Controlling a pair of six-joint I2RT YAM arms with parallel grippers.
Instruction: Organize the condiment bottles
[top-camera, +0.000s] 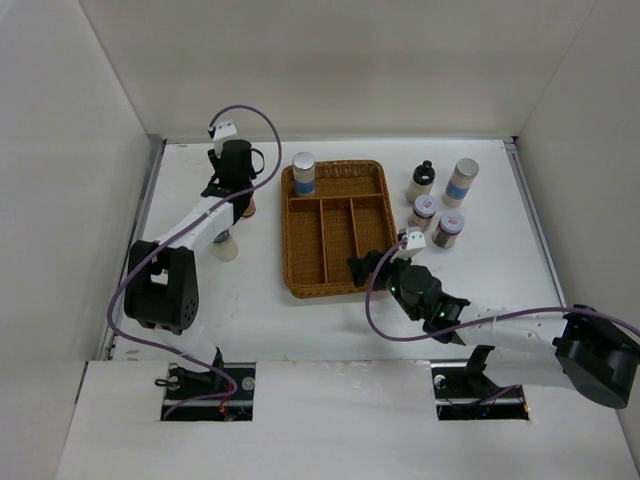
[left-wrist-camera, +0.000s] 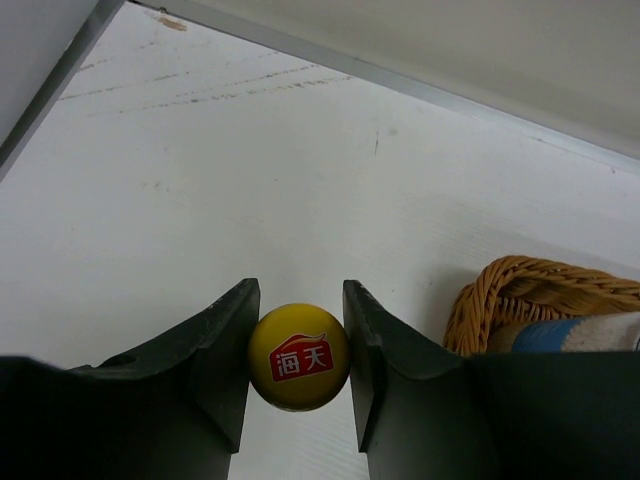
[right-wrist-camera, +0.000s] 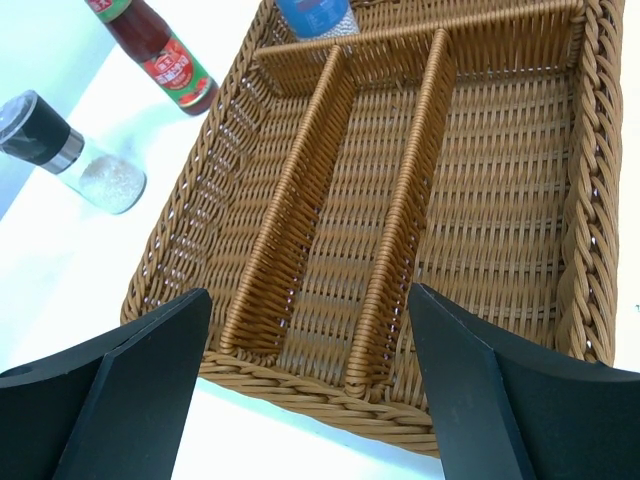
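Note:
My left gripper (top-camera: 243, 200) is at the back left, left of the wicker tray (top-camera: 300, 250). In the left wrist view its fingers (left-wrist-camera: 225, 340) close on the yellow cap of the dark sauce bottle (left-wrist-camera: 298, 357), which stands upright on the table. My right gripper (top-camera: 372, 265) is open and empty over the tray's near right corner (right-wrist-camera: 308, 295). A blue-banded silver-lidded jar (top-camera: 303, 173) stands in the tray's back compartment. A black-capped bottle (top-camera: 421, 180), a blue-banded pale jar (top-camera: 461, 182) and two red-labelled shakers (top-camera: 423, 212) (top-camera: 447, 230) stand right of the tray.
A glass shaker with a black and silver top (top-camera: 225, 243) stands left of the tray, near the left arm; it also shows in the right wrist view (right-wrist-camera: 60, 150). The tray's three long compartments (right-wrist-camera: 480, 200) hold nothing. White walls enclose the table on three sides.

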